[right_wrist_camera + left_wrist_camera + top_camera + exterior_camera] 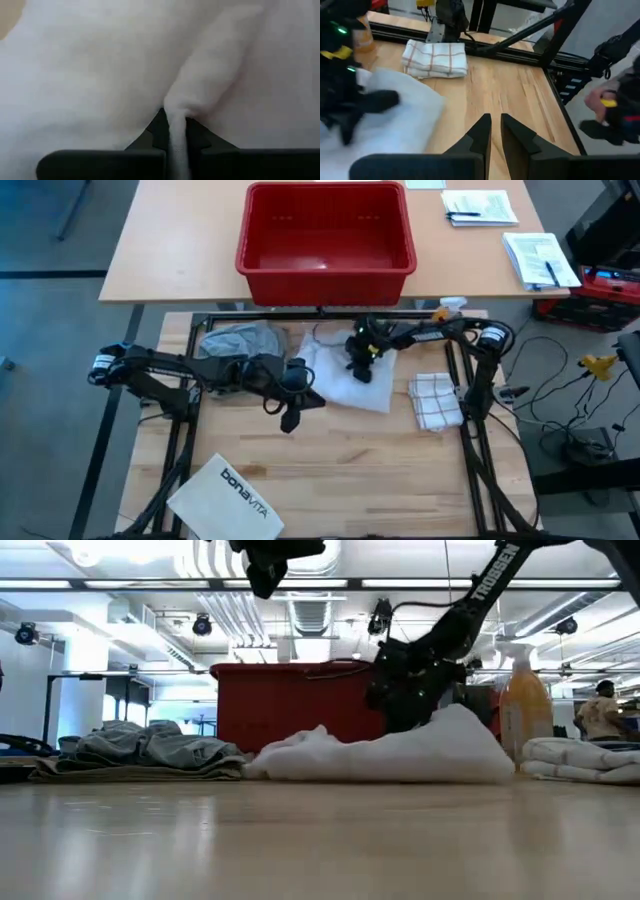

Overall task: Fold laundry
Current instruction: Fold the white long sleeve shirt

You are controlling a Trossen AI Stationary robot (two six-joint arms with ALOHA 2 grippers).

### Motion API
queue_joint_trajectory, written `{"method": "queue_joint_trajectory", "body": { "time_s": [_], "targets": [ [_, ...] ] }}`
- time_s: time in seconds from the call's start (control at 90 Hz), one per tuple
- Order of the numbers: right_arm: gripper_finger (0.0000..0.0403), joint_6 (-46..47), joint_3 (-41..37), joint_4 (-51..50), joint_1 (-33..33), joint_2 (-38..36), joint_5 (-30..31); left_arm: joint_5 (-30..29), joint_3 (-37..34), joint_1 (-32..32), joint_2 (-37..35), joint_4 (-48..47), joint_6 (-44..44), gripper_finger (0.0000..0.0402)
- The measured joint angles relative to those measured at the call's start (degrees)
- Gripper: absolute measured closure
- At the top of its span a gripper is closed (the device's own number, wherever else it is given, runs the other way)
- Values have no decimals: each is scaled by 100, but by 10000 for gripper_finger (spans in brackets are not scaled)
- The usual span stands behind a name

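Wooden table [350, 470]: bears all the laundry along its far half, with a red bin [326, 235] on the next table beyond.
White shirt [345, 375]: the largest piece, mounded near the middle of the far edge, crumpled rather than flat. Judged soft, light and limp — it will sag and drag from any single hold, so hems, shoulder seams or corners are the places to take it, not the middle.
Grey T-shirt [240, 340]: heaped toward the left of the far edge, on a flat khaki-tan piece [130, 772] seen in the low view. Both look thin and floppy, easy to lift, quick to slump.
Bonavita bag [228, 498]: stiff white sheet at the near left, well apart from the clothes.
Checked towel [436, 399]: already folded, beside the right frame post.
Right gripper [175, 131]: down on the white shirt, fingers pressed onto a narrow raised ridge of the cloth — a small pinch that should hold, though thin fabric may slide out if pulled fast.
Left gripper [492, 131]: raised above bare wood just left of the white shirt, fingers nearly together with a slim gap, holding nothing.
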Motion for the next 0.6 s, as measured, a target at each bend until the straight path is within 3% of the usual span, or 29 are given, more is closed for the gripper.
{"method": "queue_joint_trajectory", "body": {
  "time_s": [0.211,0.411,0.6],
  "targets": [
    [403,645,-19,-97,1300,-114,70,28,0,0,-223,-144,278,376],
    [403,1546,-22,-61,2928,-447,647,-241,-6,13,-680,-659,920,376],
    [403,2575,-22,174,4175,-939,1249,-470,-123,158,-625,-1031,1396,377]
  ]
}}
